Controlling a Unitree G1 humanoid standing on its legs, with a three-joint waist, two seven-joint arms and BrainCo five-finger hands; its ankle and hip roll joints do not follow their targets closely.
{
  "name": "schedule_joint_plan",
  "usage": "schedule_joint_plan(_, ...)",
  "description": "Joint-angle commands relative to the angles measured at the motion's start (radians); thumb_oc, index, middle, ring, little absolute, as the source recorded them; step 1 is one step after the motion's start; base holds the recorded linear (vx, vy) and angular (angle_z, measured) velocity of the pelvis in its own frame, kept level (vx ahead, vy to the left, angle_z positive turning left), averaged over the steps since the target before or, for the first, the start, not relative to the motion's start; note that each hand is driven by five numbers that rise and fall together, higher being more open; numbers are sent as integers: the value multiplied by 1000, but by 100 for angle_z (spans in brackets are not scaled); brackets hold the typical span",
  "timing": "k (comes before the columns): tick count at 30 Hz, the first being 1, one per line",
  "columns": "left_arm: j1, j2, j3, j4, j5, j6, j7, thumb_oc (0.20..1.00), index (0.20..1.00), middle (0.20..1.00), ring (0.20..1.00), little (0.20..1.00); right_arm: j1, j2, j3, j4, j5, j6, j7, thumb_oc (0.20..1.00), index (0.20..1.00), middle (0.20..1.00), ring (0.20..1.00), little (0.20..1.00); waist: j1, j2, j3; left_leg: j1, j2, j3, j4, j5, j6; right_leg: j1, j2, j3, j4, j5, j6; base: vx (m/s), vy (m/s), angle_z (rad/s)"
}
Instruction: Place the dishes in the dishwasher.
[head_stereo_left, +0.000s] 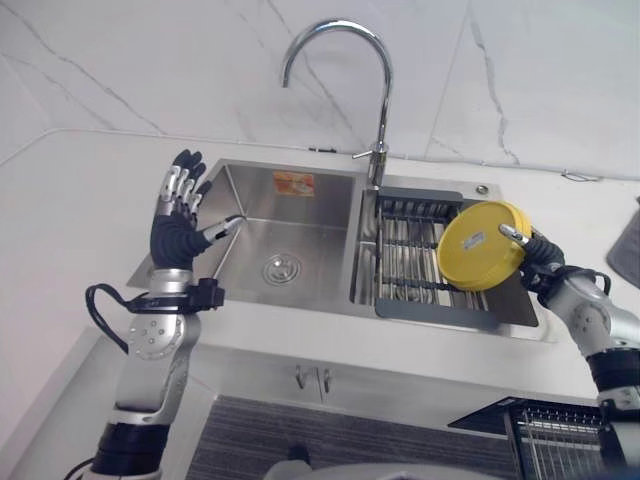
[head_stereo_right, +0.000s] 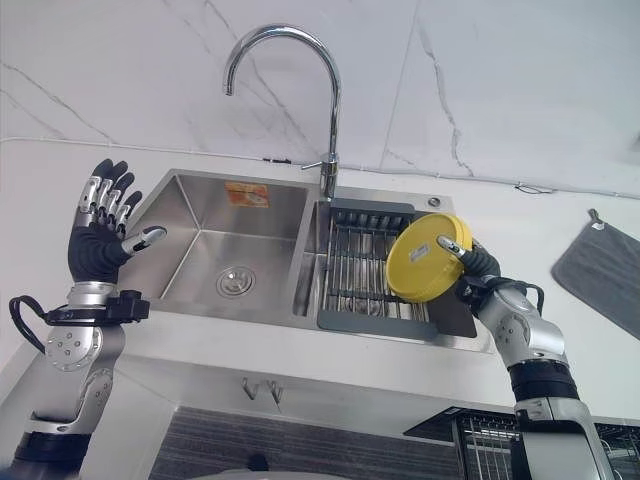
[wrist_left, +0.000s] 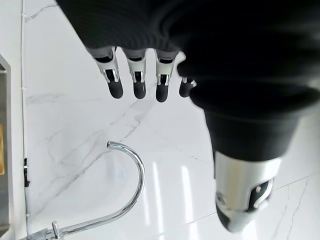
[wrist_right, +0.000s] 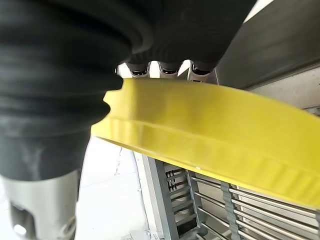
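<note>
A round yellow dish (head_stereo_left: 482, 246) is held on edge above the right sink basin, its underside facing me. My right hand (head_stereo_left: 535, 256) is open around its right rim, thumb on the underside, fingers behind it. In the right wrist view the yellow dish (wrist_right: 215, 135) lies across the hand (wrist_right: 55, 100) and the fingers reach behind it. A dark drying rack (head_stereo_left: 415, 262) with metal bars sits in that basin below the dish. My left hand (head_stereo_left: 178, 222) is raised over the left side of the sink, fingers straight and holding nothing. The left hand (wrist_left: 200, 60) also shows against the marble wall.
A steel double sink (head_stereo_left: 290, 245) is set in a white counter, with a tall curved tap (head_stereo_left: 375, 110) behind it. A grey cloth (head_stereo_right: 600, 270) lies on the counter at the right. A wire basket (head_stereo_left: 555, 435) shows at the lower right, below the counter edge.
</note>
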Motion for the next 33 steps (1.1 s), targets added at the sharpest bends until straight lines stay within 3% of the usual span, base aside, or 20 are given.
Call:
schedule_joint_plan(1, -77, 54, -37, 17, -36, -32, 5, 1000, 1000, 1000, 1000, 1000, -128, -72, 40, 37, 35, -44, 6, 1000, 1000, 1000, 1000, 1000, 32, -5, -37, 74, 36, -3, 1, -88, -43, 22, -14, -52, 0, -23, 16, 0, 0, 0)
schedule_joint_plan(6, -84, 55, -42, 20, -40, -22, 5, 1000, 1000, 1000, 1000, 1000, -151, -71, 50, 87, 98, -7, 43, 1000, 1000, 1000, 1000, 1000, 37, -6, -39, 73, 36, -5, 1, -88, -44, 22, -15, -56, 0, -24, 14, 0, 0, 0)
schedule_joint_plan(7, -87, 56, -45, 27, -43, -25, 2, 1000, 1000, 1000, 1000, 1000, -158, -73, 50, 107, 107, -22, 40, 526, 526, 526, 526, 526, 39, -6, -39, 74, 36, -7, 1, -88, -44, 23, -15, -57, 0, -24, 14, 0, 0, 0)
schedule_joint_plan(8, -87, 56, -48, 28, -44, -26, 2, 1000, 1000, 1000, 1000, 1000, -163, -73, 48, 119, 102, -46, 37, 200, 200, 200, 200, 200, 41, -6, -39, 73, 35, -8, 1, -88, -44, 24, -14, -57, 0, -25, 14, 0, 0, 0)
schedule_joint_plan(13, -76, 52, -57, 26, -46, -17, 1, 1000, 1000, 1000, 1000, 1000, -179, -80, 50, 133, 69, -51, 3, 200, 200, 200, 200, 200, 45, -6, -42, 72, 36, -10, 1, -87, -44, 22, -14, -56, 0, -22, 15, 0, 3, 5)
schedule_joint_plan(18, -78, 53, -68, 24, -46, -4, 0, 1000, 1000, 1000, 1000, 1000, -184, -67, 62, 145, 118, 6, -19, 200, 200, 200, 200, 200, 46, -4, -42, 71, 35, -12, 1, -84, -42, 21, -12, -52, 0, -22, 12, 0, 0, 0)
schedule_joint_plan(25, -85, 50, -82, 22, -43, 5, 11, 1000, 1000, 1000, 1000, 1000, -171, -42, 58, 140, 102, 12, -64, 200, 200, 200, 200, 200, 44, 0, -36, 72, 34, -12, 1, -85, -41, 21, -10, -49, 0, -22, 11, 0, 0, 0)
schedule_joint_plan(33, -56, 46, -60, 15, -49, 4, -5, 1000, 1000, 1000, 1000, 1000, -98, -5, -12, 19, 230, -67, -99, 200, 200, 200, 200, 200, 26, 3, -33, 75, 40, 3, 1, -84, -41, 18, -5, -44, 0, -22, 9, 4, -14, 0)
